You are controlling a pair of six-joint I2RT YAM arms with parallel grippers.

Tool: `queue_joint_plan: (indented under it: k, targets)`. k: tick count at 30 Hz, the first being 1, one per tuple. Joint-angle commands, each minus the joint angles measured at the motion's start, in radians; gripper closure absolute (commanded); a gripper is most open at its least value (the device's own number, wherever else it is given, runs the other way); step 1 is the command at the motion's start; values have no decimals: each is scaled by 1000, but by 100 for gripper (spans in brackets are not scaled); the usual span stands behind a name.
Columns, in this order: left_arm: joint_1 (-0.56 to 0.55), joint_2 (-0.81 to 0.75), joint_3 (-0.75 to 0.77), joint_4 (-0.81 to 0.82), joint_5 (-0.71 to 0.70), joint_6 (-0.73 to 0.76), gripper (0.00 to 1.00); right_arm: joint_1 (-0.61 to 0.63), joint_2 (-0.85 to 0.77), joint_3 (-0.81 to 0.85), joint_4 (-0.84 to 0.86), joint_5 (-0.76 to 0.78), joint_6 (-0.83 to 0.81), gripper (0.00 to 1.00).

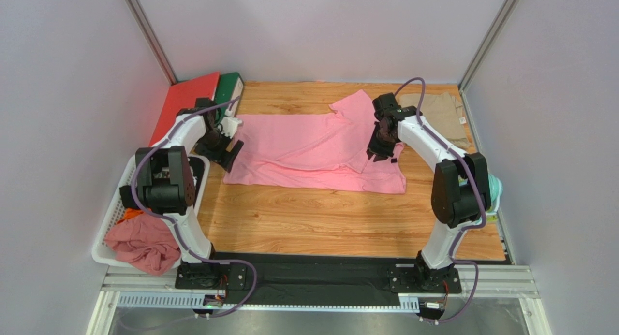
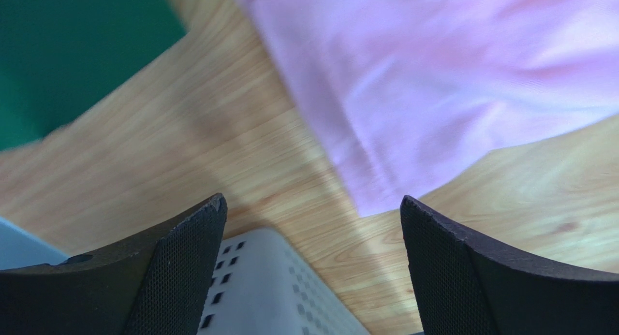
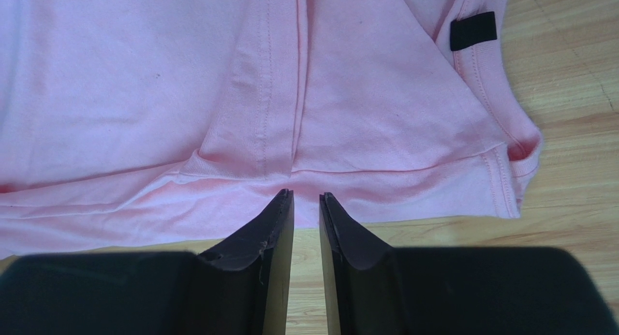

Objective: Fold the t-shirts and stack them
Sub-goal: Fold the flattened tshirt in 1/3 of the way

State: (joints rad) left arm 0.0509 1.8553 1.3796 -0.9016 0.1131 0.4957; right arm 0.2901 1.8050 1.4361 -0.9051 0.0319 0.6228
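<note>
Top external view gives me the pink t-shirt [image 1: 312, 150] spread flat across the middle of the desk [image 1: 327, 219], with the khaki t-shirt [image 1: 439, 114] lying at the far right corner. My left gripper [image 2: 312, 201] hangs wide open and empty, just off the pink shirt's left edge. My right gripper [image 3: 305, 196] sits at the shirt's right-hand edge, jaws nearly together; they pinch no cloth.

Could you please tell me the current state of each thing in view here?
pink t-shirt: spread on table, partly folded over.
khaki t-shirt: flat at far right corner.
left gripper: jaws wide open, empty.
right gripper: jaws almost closed at pink hem; empty.
cloth in basket: crumpled.
</note>
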Motion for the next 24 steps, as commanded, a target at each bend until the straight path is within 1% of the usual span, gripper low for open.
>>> queue_joint_plan:
  k: [1,3,4,6,8,12,17,21,24]
  targets:
    - [-98,-24,96,-37,147,-6,6,18,-4,3,43,-1,-14,75]
    - [-121,-4,157,-42,190,-25,6,26,-6,1,43,6,-14,75]
    - [-126,4,180,-58,235,-31,5,26,-7,-2,44,5,-12,75]
    - [-137,22,222,-98,275,-40,6,32,-10,-3,44,-3,-8,75]
    - [-146,-1,197,-100,287,-36,6,38,-16,-3,41,-1,-6,75]
    - [-149,-77,14,-37,269,-11,7,52,-10,0,43,-6,-6,75]
    - [-149,-91,-112,-4,264,-8,7,72,37,14,51,-12,0,75]
    - [-149,-56,-111,33,244,-19,7,96,70,17,57,-7,3,75]
    - [-149,-28,-70,35,243,-26,7,101,91,20,58,-6,5,74]
